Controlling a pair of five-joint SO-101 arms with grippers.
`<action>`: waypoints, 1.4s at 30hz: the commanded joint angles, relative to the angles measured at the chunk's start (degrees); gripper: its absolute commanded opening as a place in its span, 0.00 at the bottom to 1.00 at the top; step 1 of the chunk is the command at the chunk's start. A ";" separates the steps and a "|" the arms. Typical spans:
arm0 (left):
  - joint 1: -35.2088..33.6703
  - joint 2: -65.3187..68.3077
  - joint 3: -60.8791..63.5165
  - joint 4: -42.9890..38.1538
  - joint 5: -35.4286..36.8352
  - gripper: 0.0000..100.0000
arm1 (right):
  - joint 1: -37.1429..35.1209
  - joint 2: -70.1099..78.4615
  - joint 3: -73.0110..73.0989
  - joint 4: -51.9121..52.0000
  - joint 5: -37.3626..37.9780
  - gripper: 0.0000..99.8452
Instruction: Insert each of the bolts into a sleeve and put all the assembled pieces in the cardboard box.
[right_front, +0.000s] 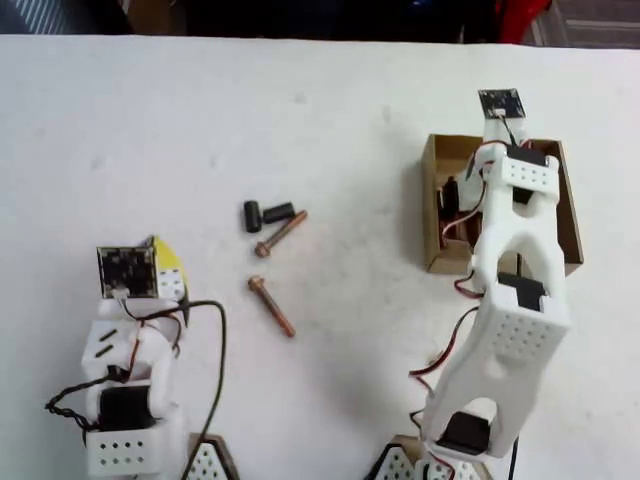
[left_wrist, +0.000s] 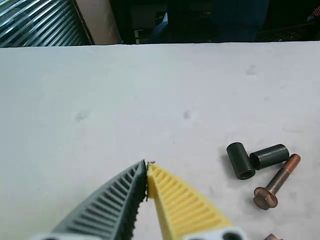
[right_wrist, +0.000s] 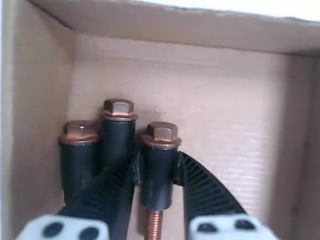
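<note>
Your right gripper is down inside the cardboard box, and its jaws are pinching the dark sleeve of an assembled piece. The copper bolt head caps one end of that sleeve and the threaded end sticks out of the other, between the fingers. Two more assembled pieces sit side by side next to it, heads pointing the same way, packed toward one side wall of the box. The nearer one is tight against the held piece, though you cannot tell whether they actually touch. From above, the box sits toward the right edge of the worktop, with your right arm reaching over it from the near edge. Your left gripper hangs over the bare worktop near its near-left corner, with the grey and yellow fingers pressed together at the tips and holding nothing. Near the middle of the worktop lie two loose sleeves, close together at an angle to each other. One loose bolt is just beside them, and a second bolt lies a little nearer the near edge, apart from the rest.
</note>
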 joint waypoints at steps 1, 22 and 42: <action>1.01 -0.57 -0.18 0.00 -0.62 0.04 | -0.75 -1.01 -3.16 1.10 0.70 0.15; 0.66 -0.57 -0.09 0.09 -0.70 0.04 | -4.79 -1.01 -34.20 31.78 0.18 0.18; -4.53 -0.57 -0.09 0.00 -0.70 0.04 | -26.86 -0.40 -48.53 40.04 1.23 0.19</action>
